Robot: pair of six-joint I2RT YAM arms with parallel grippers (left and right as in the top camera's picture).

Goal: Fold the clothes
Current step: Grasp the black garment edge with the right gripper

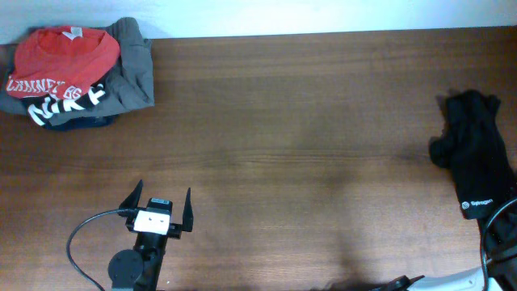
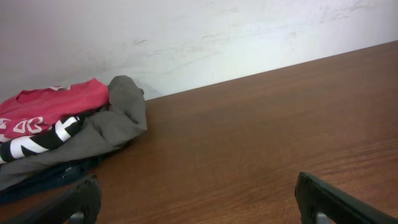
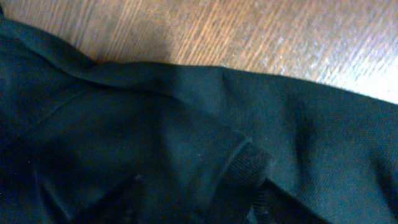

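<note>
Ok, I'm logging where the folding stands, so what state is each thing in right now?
black garment: crumpled in a heap at the right edge of the table, not folded.
left gripper: open, empty, above bare wood.
right gripper: low at the black garment; half open; whether it is opening, closing or still cannot be told.
red shirt: bunched, on top of the other clothes at far left.
grey garment: rumpled, partly under the red shirt.

matt black knit cloth garment point(image 3: 186, 143), smooth grained wood table point(image 1: 307, 121)
</note>
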